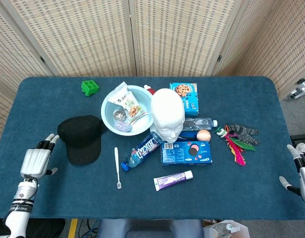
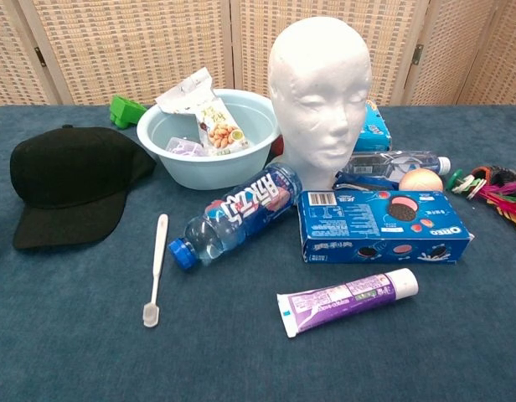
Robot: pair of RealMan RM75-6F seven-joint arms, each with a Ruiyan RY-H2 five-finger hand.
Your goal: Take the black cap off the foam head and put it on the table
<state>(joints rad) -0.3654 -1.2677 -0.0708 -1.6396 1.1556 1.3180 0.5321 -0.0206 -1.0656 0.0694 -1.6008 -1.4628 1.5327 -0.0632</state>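
The black cap lies flat on the blue table, left of the bowl, its brim toward the front edge; the chest view shows the black cap at far left. The white foam head stands bare at the table's middle, and the chest view shows the foam head upright. My left hand hovers open near the table's left front edge, apart from the cap, fingers spread and empty. My right hand is at the far right edge, open and holding nothing.
A light blue bowl with snack packets sits behind the cap. A toothbrush, a bottle, an Oreo box and a toothpaste tube lie in front of the head. A green block and a cookie box stand further back.
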